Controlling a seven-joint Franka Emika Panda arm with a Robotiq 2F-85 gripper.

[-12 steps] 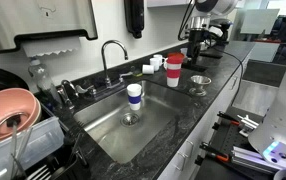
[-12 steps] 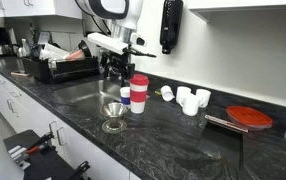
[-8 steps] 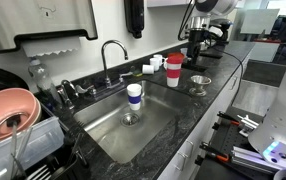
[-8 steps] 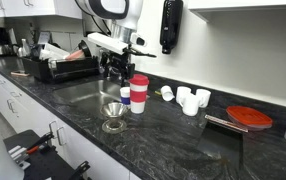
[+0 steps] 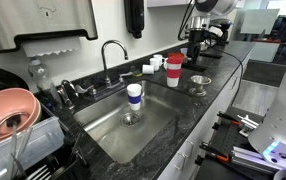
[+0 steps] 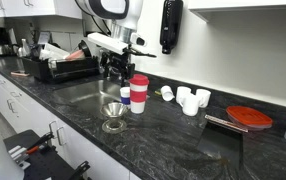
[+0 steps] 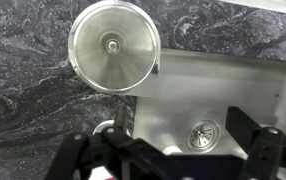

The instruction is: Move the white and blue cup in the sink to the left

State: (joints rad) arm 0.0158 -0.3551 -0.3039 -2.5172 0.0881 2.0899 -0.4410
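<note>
Your gripper [image 7: 169, 160] sits at the lower edge of the wrist view, fingers [image 7: 75, 158] spread wide and nothing between them. Above it in that frame a small shiny bowl [image 7: 113, 45] rests on the dark countertop [image 7: 23, 90], with the sink [image 7: 233, 85] at right. In an exterior view the white and blue cup [image 5: 134, 96] stands upright at centre frame in the sink, just above the drain [image 5: 130, 118], well apart from the gripper at upper right.

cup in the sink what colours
The cup is white with a blue band around its middle, clearest in an exterior view.
</note>
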